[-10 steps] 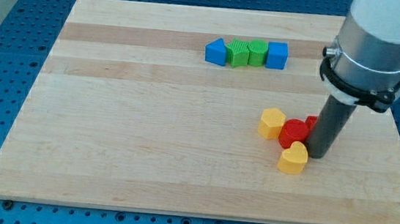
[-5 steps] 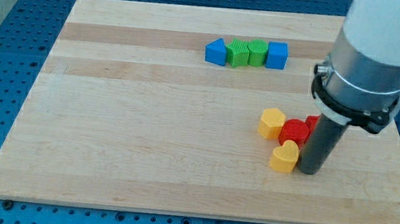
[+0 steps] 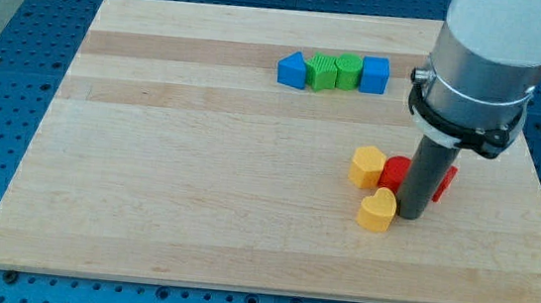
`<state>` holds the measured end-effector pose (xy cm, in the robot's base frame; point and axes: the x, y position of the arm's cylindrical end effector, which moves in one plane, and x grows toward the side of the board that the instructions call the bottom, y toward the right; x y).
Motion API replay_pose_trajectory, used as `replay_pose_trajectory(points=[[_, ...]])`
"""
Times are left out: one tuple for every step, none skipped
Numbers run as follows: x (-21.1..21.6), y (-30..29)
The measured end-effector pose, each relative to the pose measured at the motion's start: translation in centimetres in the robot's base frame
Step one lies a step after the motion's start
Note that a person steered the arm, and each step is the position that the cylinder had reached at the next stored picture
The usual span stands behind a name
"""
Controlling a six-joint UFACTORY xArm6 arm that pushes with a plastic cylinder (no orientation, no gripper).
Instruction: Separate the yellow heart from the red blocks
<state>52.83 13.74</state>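
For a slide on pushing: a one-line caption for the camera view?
My tip pressing beside the yellow heart, just below the red blocks.

The arm enters from the view's top right, its broad pale-grey cylinder ringed at the bottom by a black clamp collar. Below the collar a straight dark rod hangs upright. My tip point(image 3: 410, 217) rests on the counter at the view's lower right, the rod standing vertical with no visible tilt. The arm's upper part runs out of the frame.
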Motion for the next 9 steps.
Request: replay_pose_trajectory(points=[[-0.1, 0.0], [-0.7, 0.0], [-1.4, 0.0], [-1.3, 0.0], [-0.3, 0.5], [0.3, 1.4], [0.3, 3.1], [0.3, 4.9], [0.3, 5.1]])
